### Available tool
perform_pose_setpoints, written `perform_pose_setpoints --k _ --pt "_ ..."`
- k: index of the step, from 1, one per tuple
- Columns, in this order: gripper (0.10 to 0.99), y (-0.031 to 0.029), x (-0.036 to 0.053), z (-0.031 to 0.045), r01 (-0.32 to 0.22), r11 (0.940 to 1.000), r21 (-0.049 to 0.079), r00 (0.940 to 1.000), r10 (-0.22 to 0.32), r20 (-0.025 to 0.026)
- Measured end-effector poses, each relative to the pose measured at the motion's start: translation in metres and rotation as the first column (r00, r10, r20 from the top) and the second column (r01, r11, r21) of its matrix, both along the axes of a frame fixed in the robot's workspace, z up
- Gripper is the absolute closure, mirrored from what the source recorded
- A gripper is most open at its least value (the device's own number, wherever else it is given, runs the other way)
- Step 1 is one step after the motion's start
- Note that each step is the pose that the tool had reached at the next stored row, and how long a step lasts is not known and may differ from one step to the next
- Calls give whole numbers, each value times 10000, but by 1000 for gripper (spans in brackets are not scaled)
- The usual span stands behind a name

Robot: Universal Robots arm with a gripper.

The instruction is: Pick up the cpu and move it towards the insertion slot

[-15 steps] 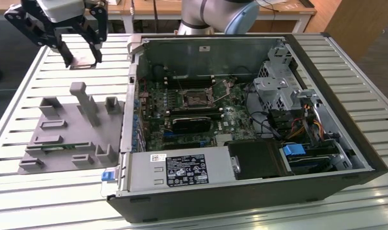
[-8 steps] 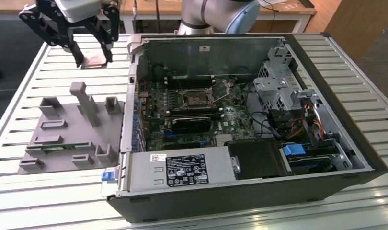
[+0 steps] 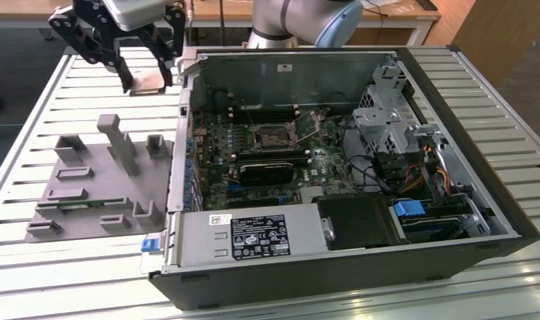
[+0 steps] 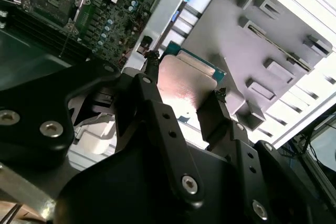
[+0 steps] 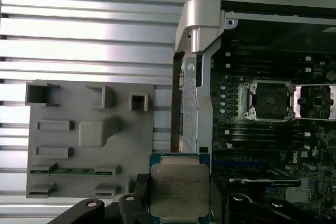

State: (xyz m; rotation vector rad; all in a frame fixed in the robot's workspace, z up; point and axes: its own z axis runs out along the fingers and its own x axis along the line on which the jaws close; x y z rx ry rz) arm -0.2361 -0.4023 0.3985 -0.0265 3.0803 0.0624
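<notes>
We are gripping cpu (image 3: 149, 85), gripper (image 3: 147, 80) fingers closed on its edges, hovering just outside case (image 3: 359, 283) wall; slot (image 3: 272, 137) sitting inside case, well apart

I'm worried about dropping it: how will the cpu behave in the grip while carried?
The cpu looks like a thin rigid plate, so it probably won't flex. Its smooth metal top and the edge-only pinch between the jaws suggest it could slip or pivot if jolted. Small and flat, it is likely light.

Cpu (image 5: 179, 190): silver-topped square chip, raised, clamped in the tool (image 3: 148, 81). Insertion slot (image 5: 270, 99): metal-framed socket, dark centre, on the motherboard (image 5: 310, 145), well apart.
</notes>
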Motion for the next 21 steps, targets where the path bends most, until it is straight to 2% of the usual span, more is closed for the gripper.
perform_pose_setpoints --k 9,21 --pt "545 0 244 0 0 10000 1 10000 0 -4" --pt "545 0 622 -1 0 10000 1 10000 0 -16"
